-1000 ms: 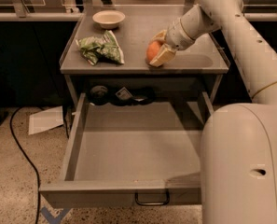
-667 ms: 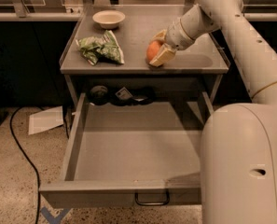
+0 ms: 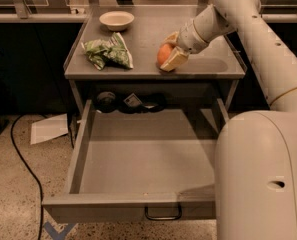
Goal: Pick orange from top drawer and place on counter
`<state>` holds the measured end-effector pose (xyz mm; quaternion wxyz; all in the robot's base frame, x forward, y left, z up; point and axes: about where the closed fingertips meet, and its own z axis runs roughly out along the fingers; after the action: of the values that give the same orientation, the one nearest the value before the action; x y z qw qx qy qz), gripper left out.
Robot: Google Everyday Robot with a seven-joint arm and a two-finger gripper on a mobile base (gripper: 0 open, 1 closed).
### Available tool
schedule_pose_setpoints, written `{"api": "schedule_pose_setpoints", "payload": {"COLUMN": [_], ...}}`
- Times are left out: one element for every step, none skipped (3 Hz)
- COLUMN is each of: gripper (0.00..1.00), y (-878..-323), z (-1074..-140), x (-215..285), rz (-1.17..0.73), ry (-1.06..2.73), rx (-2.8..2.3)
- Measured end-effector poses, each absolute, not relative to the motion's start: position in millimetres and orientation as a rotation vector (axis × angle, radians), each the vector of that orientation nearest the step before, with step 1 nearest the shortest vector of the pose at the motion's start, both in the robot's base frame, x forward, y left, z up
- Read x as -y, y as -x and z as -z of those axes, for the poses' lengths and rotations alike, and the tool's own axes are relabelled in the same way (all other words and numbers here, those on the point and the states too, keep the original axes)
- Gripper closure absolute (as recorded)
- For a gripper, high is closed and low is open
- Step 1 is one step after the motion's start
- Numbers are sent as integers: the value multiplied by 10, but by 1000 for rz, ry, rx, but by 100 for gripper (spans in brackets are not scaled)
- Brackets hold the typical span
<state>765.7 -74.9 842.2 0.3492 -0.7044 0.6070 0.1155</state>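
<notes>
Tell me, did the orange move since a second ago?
No. The orange sits where it was, near the front edge of the counter, right of the green bag, at the opening gripper.

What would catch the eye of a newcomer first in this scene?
A big white arm reaches in from the right; its gripper is opening at the orange near the front edge of the counter. Below, the top drawer stands wide open. A green bag and a beige bowl sit on the counter's left.
</notes>
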Motion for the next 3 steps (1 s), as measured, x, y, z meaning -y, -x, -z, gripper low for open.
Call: {"api": "schedule_pose_setpoints", "payload": {"gripper": [35, 11, 0], "y": [-7658, -7658, -7658], "z": [-8421, -8421, -8420], "x": [748, 748, 747], "rz": [-299, -299, -300], "ry": [1825, 1825, 1825], "rx": [-1573, -1573, -1573]}}
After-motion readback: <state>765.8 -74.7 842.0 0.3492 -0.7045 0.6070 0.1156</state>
